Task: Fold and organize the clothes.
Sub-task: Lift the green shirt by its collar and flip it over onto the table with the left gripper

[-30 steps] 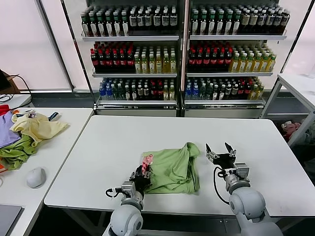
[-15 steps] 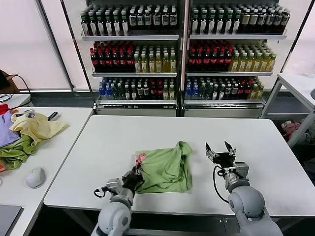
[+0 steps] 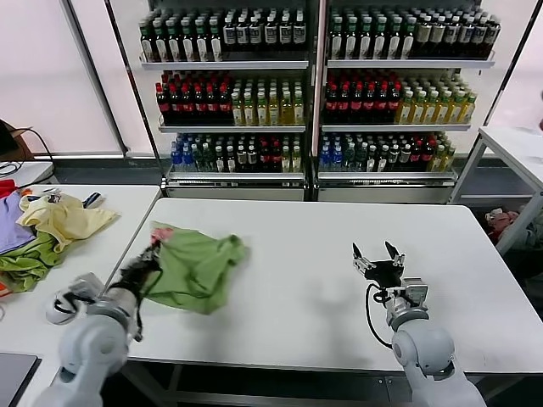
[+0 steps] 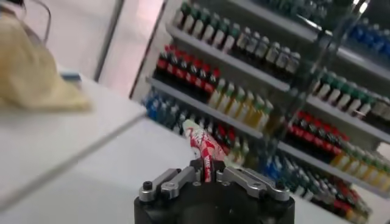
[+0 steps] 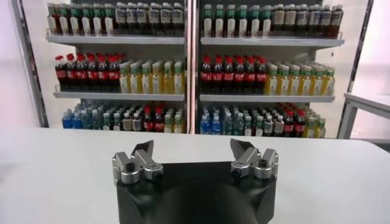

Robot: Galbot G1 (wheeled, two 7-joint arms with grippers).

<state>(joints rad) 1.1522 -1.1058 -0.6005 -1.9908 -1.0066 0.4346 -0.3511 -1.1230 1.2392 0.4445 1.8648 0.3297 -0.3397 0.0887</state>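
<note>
At table's left front edge, my left gripper (image 3: 146,264) is clamped on the polo shirt (image 3: 193,267); fabric with the red-and-white chest graphic (image 4: 204,151) is pinched between the fingers (image 4: 234,176). Shirt is bunched, held up above the white table (image 3: 339,246) near its left edge, trailing right from the grip. Right gripper (image 3: 377,259) hovers over the right front of the table, fingers (image 5: 139,159) spread wide, nothing between them, well apart from the shirt. Further left, side table (image 3: 110,229) carries a heap of garments (image 3: 42,229) and a mouse (image 3: 61,307). Behind everything, bottle shelves (image 3: 314,85).
</note>
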